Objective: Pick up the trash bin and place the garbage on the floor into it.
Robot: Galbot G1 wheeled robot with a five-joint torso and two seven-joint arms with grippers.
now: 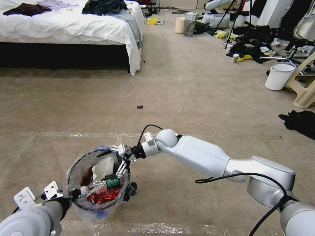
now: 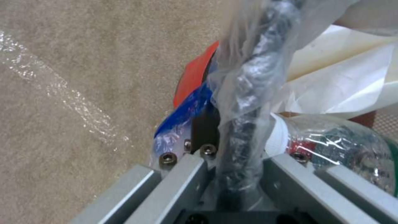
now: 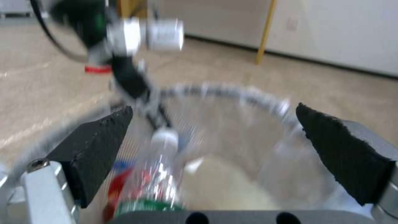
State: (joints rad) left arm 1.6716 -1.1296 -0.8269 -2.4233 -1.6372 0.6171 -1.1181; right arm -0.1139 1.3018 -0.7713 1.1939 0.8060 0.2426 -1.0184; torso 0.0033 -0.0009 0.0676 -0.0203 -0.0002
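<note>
The trash bin, dark-rimmed with a crinkly clear liner, hangs just above the floor at lower left. My left gripper is shut on its near-left rim; the left wrist view has the bag-wrapped rim running between the fingers, with the carpet outside. My right gripper hovers open over the bin's right side, pads wide apart with nothing between them. Garbage lies inside: a green-labelled clear bottle, white paper and a crumpled red wrapper. A small dark scrap lies on the carpet ahead.
A white-sheeted bed stands at far left. At right are a white bucket, a beige plastic chair and a black cloth. Clutter and a grey bin sit far back. Tape lines cross the carpet.
</note>
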